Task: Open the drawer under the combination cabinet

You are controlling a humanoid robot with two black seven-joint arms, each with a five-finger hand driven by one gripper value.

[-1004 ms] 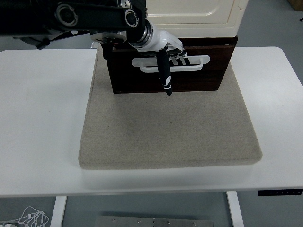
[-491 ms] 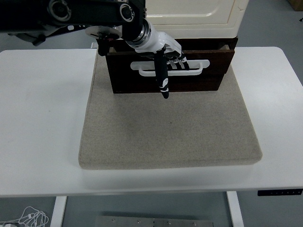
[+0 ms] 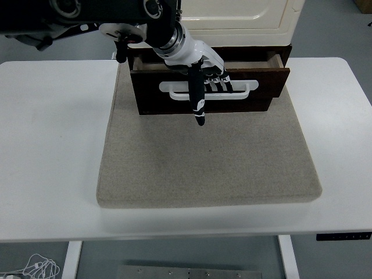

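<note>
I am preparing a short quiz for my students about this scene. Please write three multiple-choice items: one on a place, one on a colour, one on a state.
1. Where does the cabinet stand?
A. on the grey mat
B. on the bare table
C. on the floor

2. What colour is the drawer handle?
A. black
B. white
C. red

3. In what state is the drawer?
A. fully shut
B. taken out
C. partly pulled out

Answers:
1 A, the cabinet sits at the far edge of the grey mat.
2 B, the handle is white on the dark brown drawer.
3 C, the drawer's inner walls show while the left hand hooks the handle.
</note>
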